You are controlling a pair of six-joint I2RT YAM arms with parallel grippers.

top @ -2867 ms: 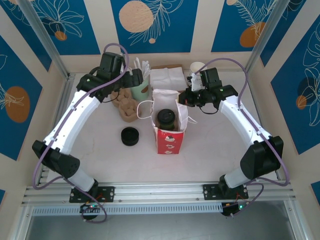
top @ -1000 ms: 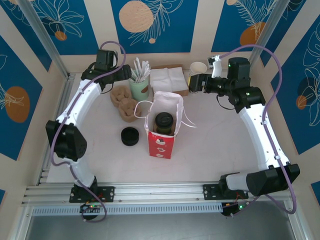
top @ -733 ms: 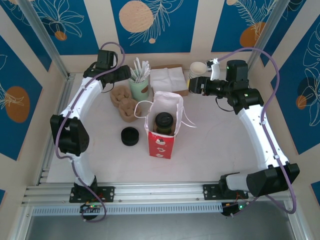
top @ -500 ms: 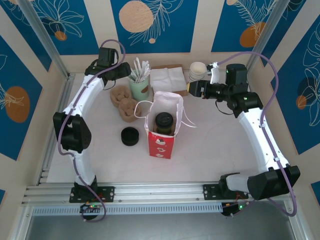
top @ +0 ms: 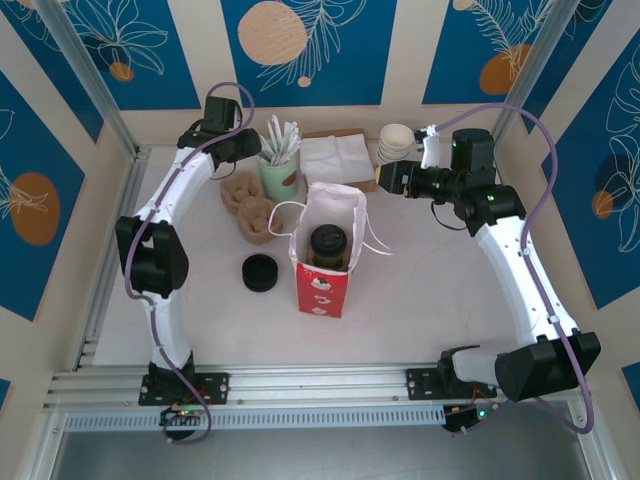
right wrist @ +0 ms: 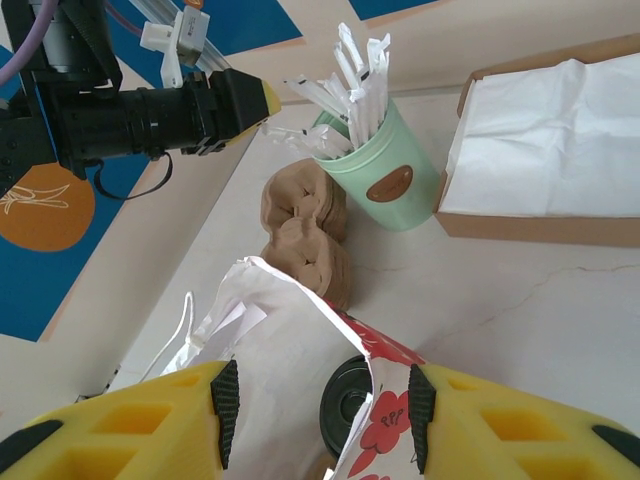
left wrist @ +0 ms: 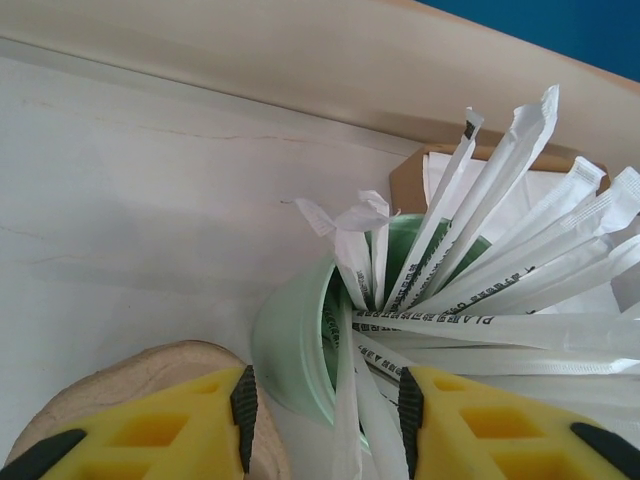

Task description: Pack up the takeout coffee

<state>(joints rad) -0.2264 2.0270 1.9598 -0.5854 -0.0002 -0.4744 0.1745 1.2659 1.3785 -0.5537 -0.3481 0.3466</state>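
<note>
The takeout coffee, a dark cup with a round black lid, stands inside the open red-and-white paper bag at the table's middle. My left gripper hangs at the back left over a green cup full of wrapped straws. Its jaws stand apart, with the cup's rim and a few straws between them. My right gripper hovers open and empty by the napkin box, back right of the bag; its fingers frame the bag from above.
Brown pulp cup carriers lie left of the bag, and a short black stack of lids sits nearer the front. A box of white napkins and a stack of white cups stand at the back.
The left gripper has closed in on the straw cup and its jaws have narrowed. The right gripper, earlier at the bag's rim, has pulled back and drifted slightly right by the napkin box.
</note>
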